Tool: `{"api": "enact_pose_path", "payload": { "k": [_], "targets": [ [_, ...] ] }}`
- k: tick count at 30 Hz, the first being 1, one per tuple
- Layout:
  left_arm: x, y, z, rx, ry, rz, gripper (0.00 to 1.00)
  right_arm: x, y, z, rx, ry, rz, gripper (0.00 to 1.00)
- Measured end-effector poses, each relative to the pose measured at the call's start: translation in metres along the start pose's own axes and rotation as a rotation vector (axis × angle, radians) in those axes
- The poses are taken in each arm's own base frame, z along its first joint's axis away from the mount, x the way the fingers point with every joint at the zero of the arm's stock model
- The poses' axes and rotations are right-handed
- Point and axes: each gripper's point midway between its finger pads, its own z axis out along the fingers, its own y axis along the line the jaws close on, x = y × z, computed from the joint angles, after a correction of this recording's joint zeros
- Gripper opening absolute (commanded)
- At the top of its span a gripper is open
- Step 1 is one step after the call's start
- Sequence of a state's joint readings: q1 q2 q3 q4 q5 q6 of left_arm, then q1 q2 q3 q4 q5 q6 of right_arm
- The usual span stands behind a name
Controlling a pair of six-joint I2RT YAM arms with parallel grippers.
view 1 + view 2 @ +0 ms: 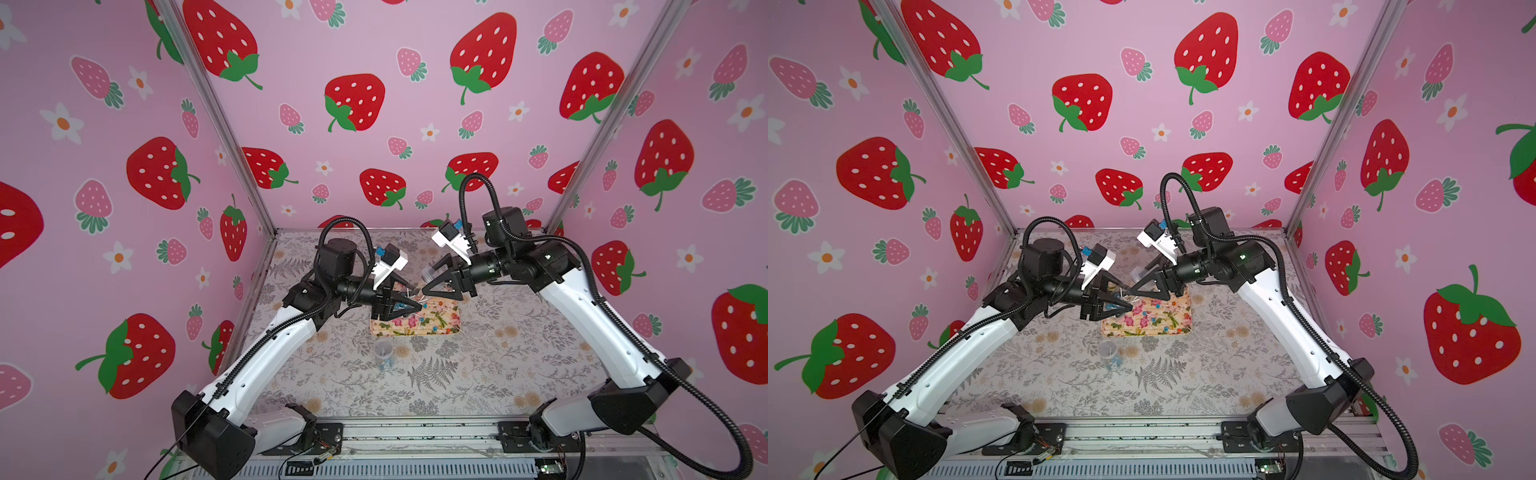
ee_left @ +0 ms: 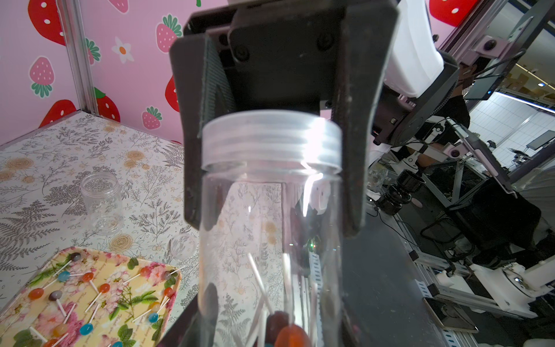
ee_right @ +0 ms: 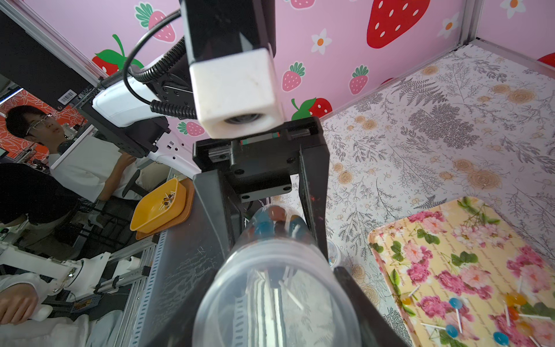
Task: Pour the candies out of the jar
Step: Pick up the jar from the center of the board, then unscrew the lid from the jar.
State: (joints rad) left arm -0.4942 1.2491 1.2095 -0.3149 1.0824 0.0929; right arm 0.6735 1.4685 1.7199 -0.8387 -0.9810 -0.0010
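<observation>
Here, jar [image 2: 270,195] lay bridged between both arms, long axis gripper to gripper. Left gripper [image 1: 419,307] clamped on base end, where candies [image 2: 289,333] sat. Right gripper [image 2: 276,226] clamped on threaded neck. Mouth still capped, so uncapping, then tipping probably needed.

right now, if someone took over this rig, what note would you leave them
Left gripper: shut on the candy end of the jar.
Right gripper: shut on its ribbed cap end; the cap looks still on.
Candies remain inside.
Done: many lollipops already lie on the floral tray.
Left: uncap, tip this jar over the tray. A second jar, which seems to hold candies, stands in front of the tray.
</observation>
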Motion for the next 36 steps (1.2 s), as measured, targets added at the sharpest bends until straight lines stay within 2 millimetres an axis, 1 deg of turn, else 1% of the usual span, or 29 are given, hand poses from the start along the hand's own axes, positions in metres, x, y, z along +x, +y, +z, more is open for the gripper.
{"api": "enact_pose_path", "payload": {
  "k": [3,6,8,17,23,29,31,34,36],
  "targets": [
    [-0.002,0.000,0.003,0.008,0.005,0.009,0.50,-0.001,0.000,-0.003,0.011,0.002,0.003,0.45],
    [-0.003,0.000,0.006,0.015,0.014,0.010,0.45,-0.001,0.000,-0.005,0.019,0.006,0.007,0.45],
    [-0.003,0.000,0.008,0.019,0.020,0.010,0.45,0.000,-0.001,-0.006,0.022,0.010,0.009,0.45],
    [0.002,0.002,0.015,0.036,0.061,0.001,0.52,0.005,-0.004,-0.007,0.037,0.038,0.032,0.45],
    [0.004,0.003,0.018,0.035,0.071,0.006,0.53,0.007,-0.004,-0.008,0.045,0.045,0.028,0.45],
    [0.005,0.003,0.018,0.031,0.074,0.009,0.57,0.007,-0.005,-0.008,0.047,0.045,0.026,0.45],
    [0.005,0.003,0.019,0.029,0.075,0.009,0.59,0.007,-0.005,-0.008,0.048,0.045,0.026,0.45],
    [0.005,0.002,0.020,0.031,0.076,0.014,0.65,0.006,-0.004,-0.007,0.045,0.044,0.025,0.45],
    [0.006,-0.001,0.024,0.044,0.081,0.022,0.67,0.002,-0.002,-0.006,0.033,0.031,0.005,0.45]
  ]
}}
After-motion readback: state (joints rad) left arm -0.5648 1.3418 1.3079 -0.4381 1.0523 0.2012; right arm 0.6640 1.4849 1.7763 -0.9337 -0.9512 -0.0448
